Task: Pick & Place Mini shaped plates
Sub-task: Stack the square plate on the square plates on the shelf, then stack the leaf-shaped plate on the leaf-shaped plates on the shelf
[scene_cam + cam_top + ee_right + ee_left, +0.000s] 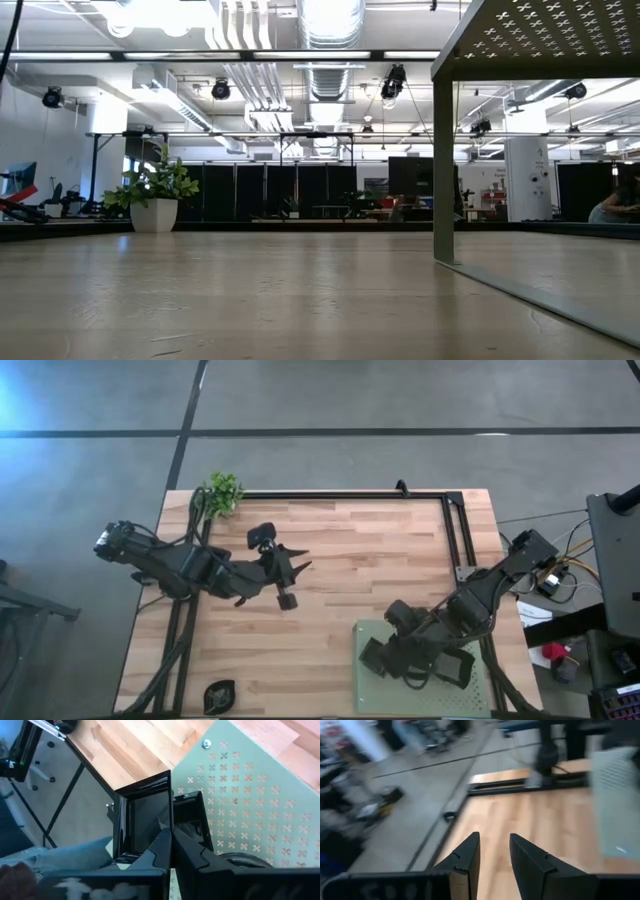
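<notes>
- The wooden desk holds a green stand at its near right corner.
- The right pincer is shut tight on the edge of a square black plate, over the stand.
- The left pincer hangs over the desk, fingers apart, holding nothing.
- Another little dark plate sits at the desk's near left edge.
- A small plant stands at the far left corner.

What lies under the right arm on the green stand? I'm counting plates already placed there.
Several dark plates show on the green stand, partly covered by the right gripper, shut on a square plate. Exact count is hidden.
</notes>
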